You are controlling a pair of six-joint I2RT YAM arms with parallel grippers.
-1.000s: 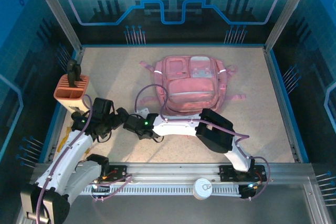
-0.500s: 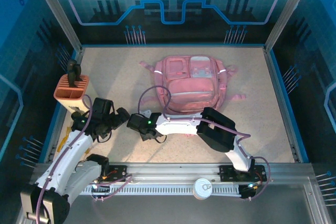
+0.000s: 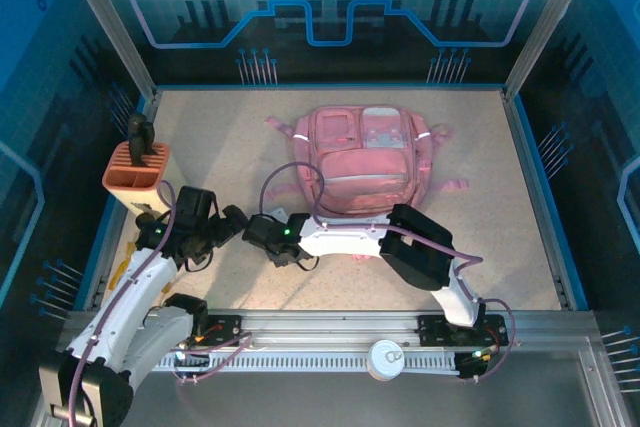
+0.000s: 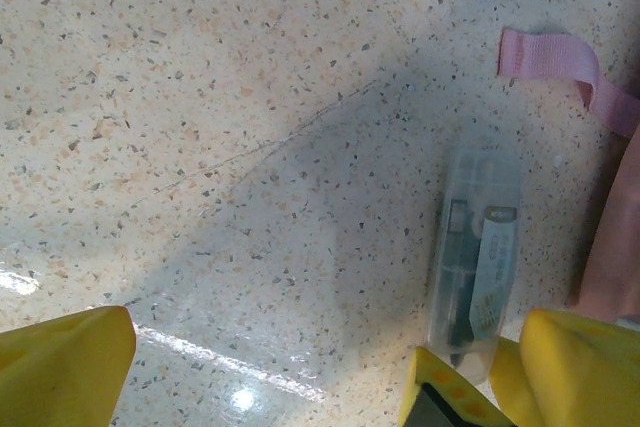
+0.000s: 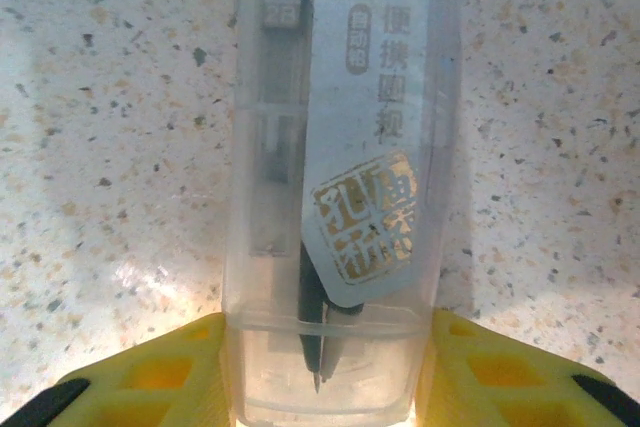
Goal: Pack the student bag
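Note:
The student bag [image 3: 362,162], pink and soft, lies flat at the middle back of the table; its edge [image 4: 615,247] and a strap [image 4: 550,52] show in the left wrist view. A clear plastic case [image 5: 340,147] with a compass and a printed label lies on the speckled table left of the bag. My right gripper [image 5: 328,347] is shut on the case's near end, a yellow finger pressed against each side. From the top it sits at the bag's front left [image 3: 255,230]. My left gripper [image 4: 320,372] hangs open just beside that spot [image 3: 232,222], nothing between its wide fingers.
A salmon-orange pen holder [image 3: 137,169] with dark items stands at the left edge. A white round lid [image 3: 385,357] rests on the front rail. Metal frame posts and blue walls ring the table.
The right gripper's fingers have closed in onto the sides of the clear case, and its wrist has edged slightly right. The left arm has not moved.

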